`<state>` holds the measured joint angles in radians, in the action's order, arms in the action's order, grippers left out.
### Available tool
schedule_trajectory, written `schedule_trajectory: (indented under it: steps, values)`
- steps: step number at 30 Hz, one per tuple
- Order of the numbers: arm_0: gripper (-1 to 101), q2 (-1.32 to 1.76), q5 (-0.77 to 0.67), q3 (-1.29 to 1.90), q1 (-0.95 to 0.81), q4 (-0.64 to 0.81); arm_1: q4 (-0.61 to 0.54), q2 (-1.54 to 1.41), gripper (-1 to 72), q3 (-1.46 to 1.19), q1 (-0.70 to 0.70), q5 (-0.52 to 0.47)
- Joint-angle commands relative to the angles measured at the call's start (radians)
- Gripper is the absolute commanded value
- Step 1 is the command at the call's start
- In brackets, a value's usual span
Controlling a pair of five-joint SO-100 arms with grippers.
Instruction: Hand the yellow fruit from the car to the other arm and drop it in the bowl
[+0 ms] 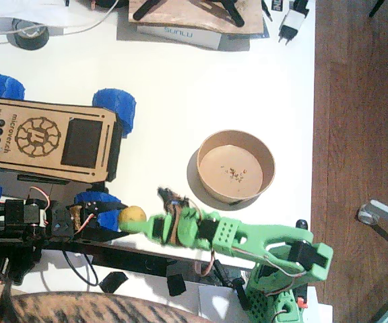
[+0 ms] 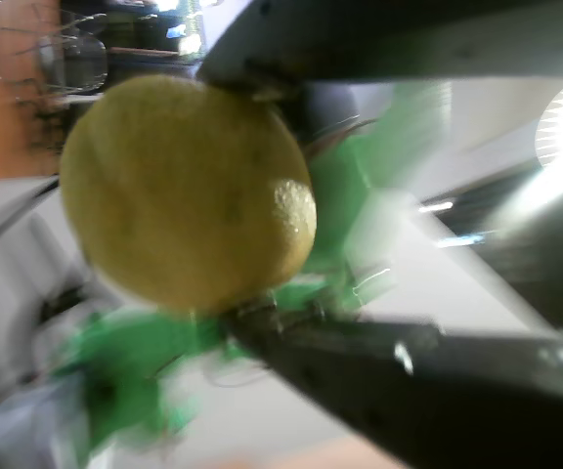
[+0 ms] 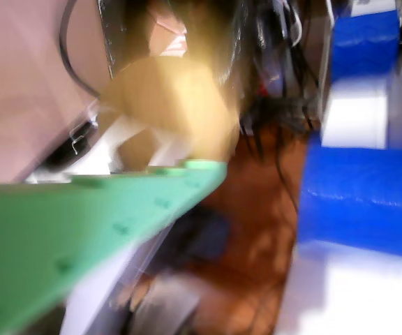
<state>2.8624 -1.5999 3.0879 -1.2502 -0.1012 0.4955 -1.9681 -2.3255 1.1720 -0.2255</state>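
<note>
Spreading across most of the fixed view, the white bench (image 1: 180,87) carries everything, with brown wooden floor (image 1: 362,101) down the right edge of the frame. At the left middle stands the car (image 1: 46,138), its light-wood top facing up, a black panel on it and blue ribbed wheels at its corners. Along the bottom of the frame the green right arm (image 1: 261,243) reaches leftward from its base at lower right, while the black left arm (image 1: 19,225) lies at lower left, pointing right. Right of centre sits the bowl (image 1: 236,166), tan, round, with a few dark crumbs inside, well apart from both arms' tips.

Between the two arms, at lower centre-left just beside the car's front wheel, is the yellow fruit (image 1: 132,215). The left tool (image 1: 113,217) is clamped on it: in a wrist view the fruit (image 2: 189,191) fills the gap, with a dark finger touching it above and another below, and blurred green parts behind. The right tool (image 1: 143,222) meets the fruit from the other side; in a wrist view a green finger (image 3: 103,230) lies just under a blurred yellow shape (image 3: 173,105), but whether this tool grips or merely touches I cannot tell.
</note>
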Motion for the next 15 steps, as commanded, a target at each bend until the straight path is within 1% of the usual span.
schedule_trajectory:
  steps: [1,5,8,11,15]
  values:
    - [0,0.018,-0.008,-0.014,0.003,0.008,0.052,-0.092,32.3,-0.012,0.011,-0.012]
    - [0,0.028,-0.008,-0.014,0.006,0.008,0.117,-0.193,32.5,-0.052,0.017,-0.012]
    - [0,0.04,0.002,-0.015,0.011,0.008,0.135,-0.258,32.4,-0.081,0.021,-0.011]
    - [0,0.074,0.003,-0.017,0.015,-0.017,0.133,-0.256,32.2,-0.092,0.023,-0.021]
    - [0,0.081,0.003,-0.017,0.015,-0.031,0.091,-0.232,32.2,-0.089,0.023,-0.031]
